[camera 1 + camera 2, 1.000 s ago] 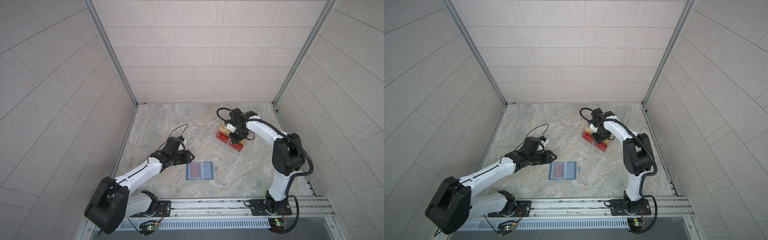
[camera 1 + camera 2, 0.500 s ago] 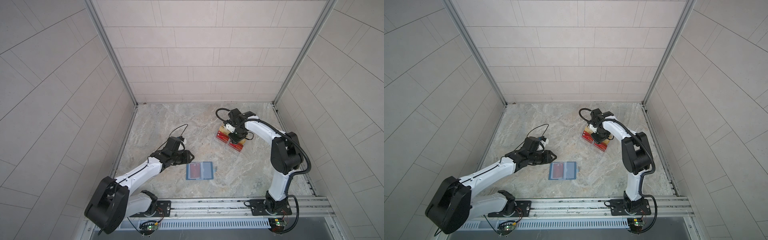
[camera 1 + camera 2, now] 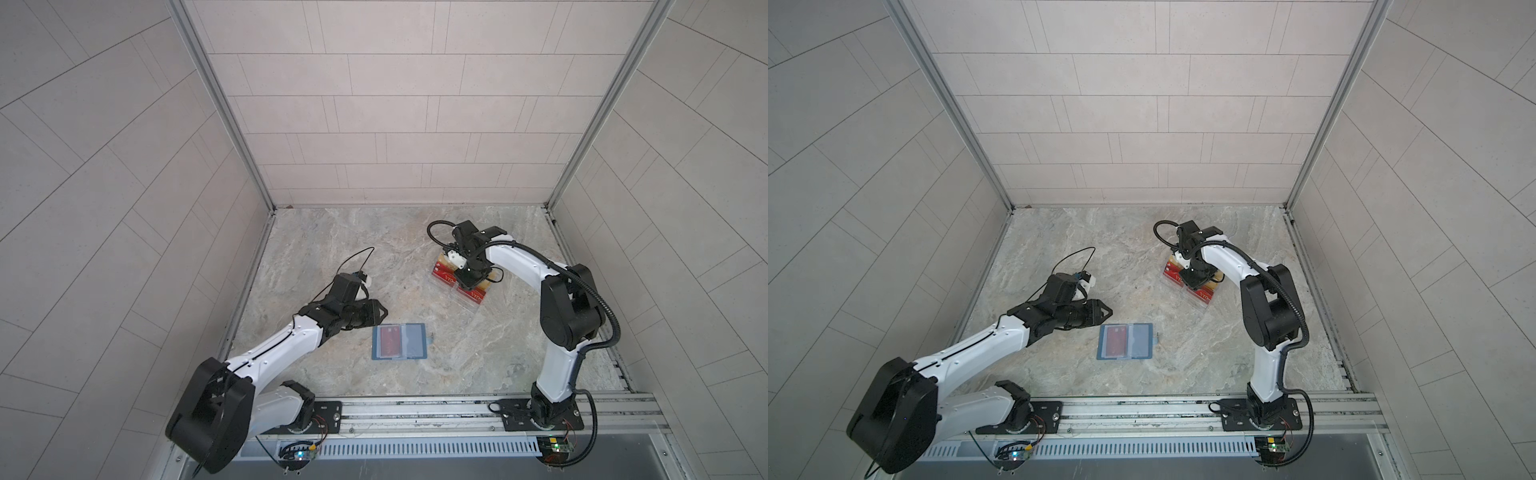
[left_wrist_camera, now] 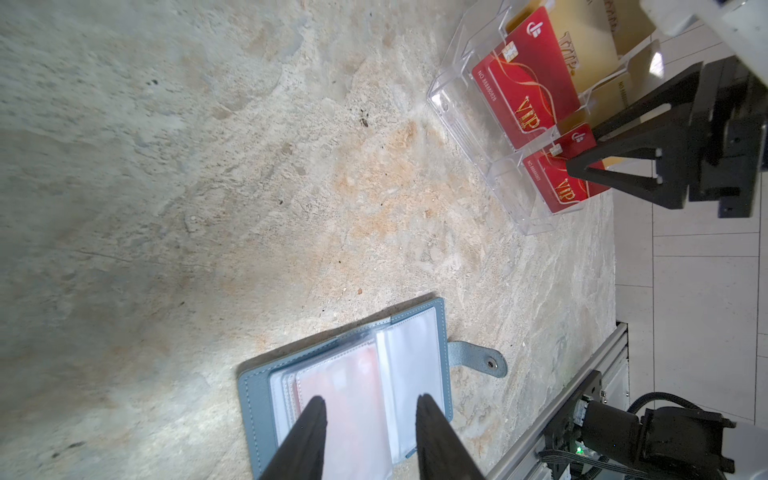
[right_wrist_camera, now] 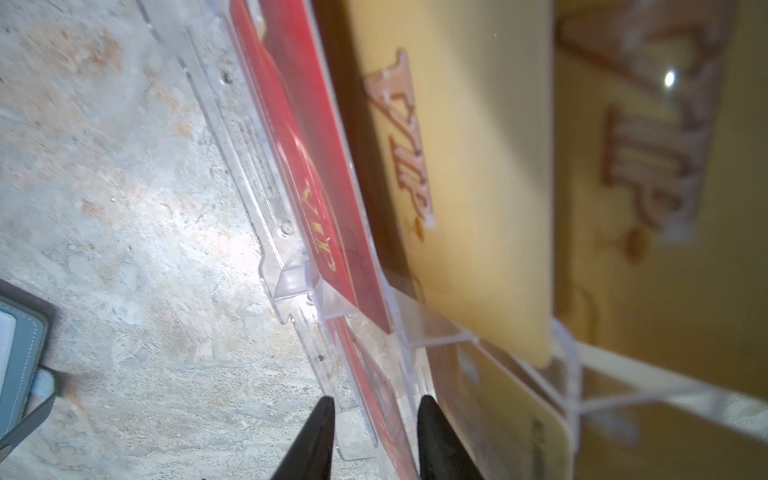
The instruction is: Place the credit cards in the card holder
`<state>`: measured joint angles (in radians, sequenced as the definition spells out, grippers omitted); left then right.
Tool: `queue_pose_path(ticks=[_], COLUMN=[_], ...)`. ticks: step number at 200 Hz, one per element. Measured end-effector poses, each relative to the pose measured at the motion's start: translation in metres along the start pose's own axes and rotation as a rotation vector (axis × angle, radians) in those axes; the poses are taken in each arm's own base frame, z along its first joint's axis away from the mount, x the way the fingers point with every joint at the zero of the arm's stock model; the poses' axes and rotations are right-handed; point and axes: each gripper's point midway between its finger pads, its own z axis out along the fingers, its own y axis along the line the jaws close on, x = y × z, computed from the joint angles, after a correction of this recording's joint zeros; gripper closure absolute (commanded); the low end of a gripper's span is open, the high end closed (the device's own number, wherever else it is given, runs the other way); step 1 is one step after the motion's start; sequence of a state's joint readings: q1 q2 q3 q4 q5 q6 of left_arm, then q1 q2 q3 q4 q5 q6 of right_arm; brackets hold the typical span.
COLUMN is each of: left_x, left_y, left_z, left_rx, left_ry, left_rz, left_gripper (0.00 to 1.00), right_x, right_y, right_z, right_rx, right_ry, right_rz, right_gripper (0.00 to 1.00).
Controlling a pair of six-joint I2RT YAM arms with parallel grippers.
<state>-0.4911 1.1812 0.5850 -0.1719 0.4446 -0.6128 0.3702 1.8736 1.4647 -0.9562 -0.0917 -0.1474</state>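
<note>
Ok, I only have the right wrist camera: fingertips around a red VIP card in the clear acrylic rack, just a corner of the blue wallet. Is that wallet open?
Observer: Yes. The slate-blue leather-like card holder lies open and flat on the marble-patterned table, clear sleeves up.
Operator: Anything in it?
Observer: One flat red plastic VIP card shows inside a sleeve on its left half in both top views.
Operator: Where's the left gripper?
Observer: The left gripper hovers open and empty by the holder's far left corner.

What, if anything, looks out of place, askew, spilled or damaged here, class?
Nothing stands out. The card holder lies open and flat with one red card sleeved; the other red cards stand tidily in the clear rack.
</note>
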Motion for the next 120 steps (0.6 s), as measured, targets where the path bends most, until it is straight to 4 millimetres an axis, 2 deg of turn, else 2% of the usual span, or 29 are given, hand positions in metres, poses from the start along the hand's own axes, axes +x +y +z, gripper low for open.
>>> queue_pose_path(ticks=[68,120], left_x=[0.0000,-0.0004], left_y=[0.0030,0.0036], left_z=[0.0003,0.0003], left_rx=[-0.015,-0.018], left_ry=[-0.002,-0.004], left_rz=[-0.004,-0.008], left_gripper=[0.60,0.60], right_x=[-0.0014,0.0035], right_y=[-0.0029,-0.0065], right_z=[-0.0004,0.0026], right_rx=[0.043,0.067], right_ry=[0.001,0.017], right_rz=[-0.012,-0.013], right_gripper=[0.72,0.81])
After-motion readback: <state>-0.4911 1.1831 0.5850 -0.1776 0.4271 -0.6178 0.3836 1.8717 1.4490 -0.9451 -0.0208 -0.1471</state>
